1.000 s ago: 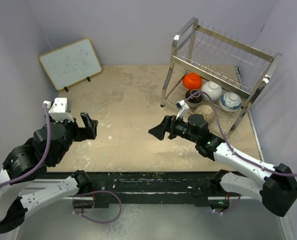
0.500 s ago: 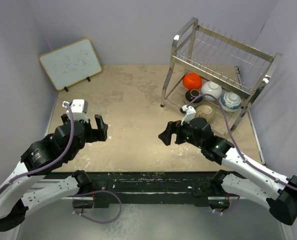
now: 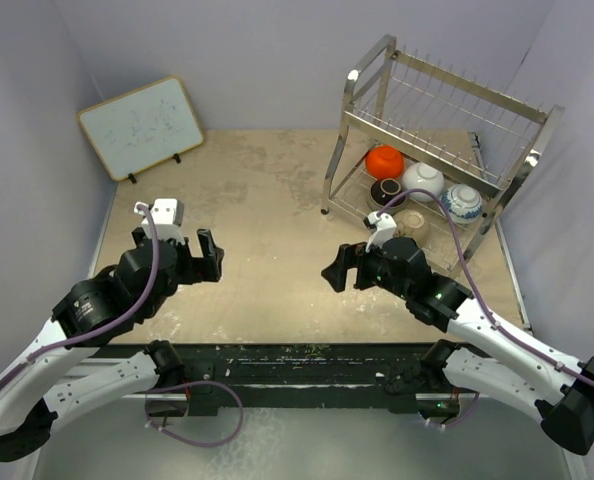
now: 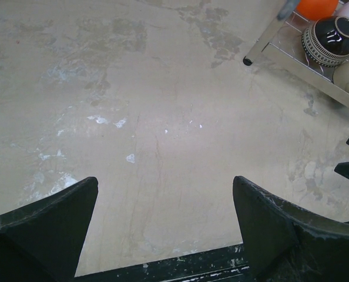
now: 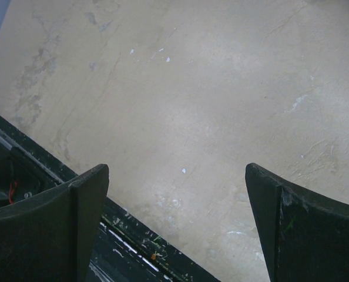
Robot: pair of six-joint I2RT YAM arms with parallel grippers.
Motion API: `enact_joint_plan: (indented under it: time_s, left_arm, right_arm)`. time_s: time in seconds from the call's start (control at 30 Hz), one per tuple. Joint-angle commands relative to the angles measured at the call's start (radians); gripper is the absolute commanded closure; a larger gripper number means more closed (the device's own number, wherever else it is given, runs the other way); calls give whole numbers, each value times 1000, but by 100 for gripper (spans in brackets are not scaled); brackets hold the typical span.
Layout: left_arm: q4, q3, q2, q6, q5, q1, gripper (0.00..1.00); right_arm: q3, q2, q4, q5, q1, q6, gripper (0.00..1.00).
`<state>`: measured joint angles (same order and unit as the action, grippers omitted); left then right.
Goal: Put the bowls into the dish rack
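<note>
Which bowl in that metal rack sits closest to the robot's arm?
The tan bowl, at the front of the dish rack just behind the right arm; the other four sit farther back.

Off to my far left, a wood-framed whiteboard (image 3: 140, 127) with faint scribbles stands tilted on small black feet beside the grey wall (image 3: 37, 120). The beige tabletop (image 3: 267, 200) in front of me is scuffed and flecked with white. A black rail (image 3: 297, 362) runs along its near edge.
</note>
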<state>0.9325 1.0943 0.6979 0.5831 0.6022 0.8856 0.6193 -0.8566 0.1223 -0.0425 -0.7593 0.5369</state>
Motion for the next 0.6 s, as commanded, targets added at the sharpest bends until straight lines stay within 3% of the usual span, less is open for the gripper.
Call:
enact_joint_plan:
  time_s: [0.0,0.2,0.57]
  left_arm:
    - [-89,-18,-19,-7,-10,-2,1]
    - [-11,23,8,81,89,0,1]
    - [6,38,-3,89,112,-1,1]
  right_arm:
    - [37,20,-16,-30,-5,-14,1]
    - [39,20,-12,-31,-4,-12,1]
    - [33,32,-11,-42,-6,-4,1]
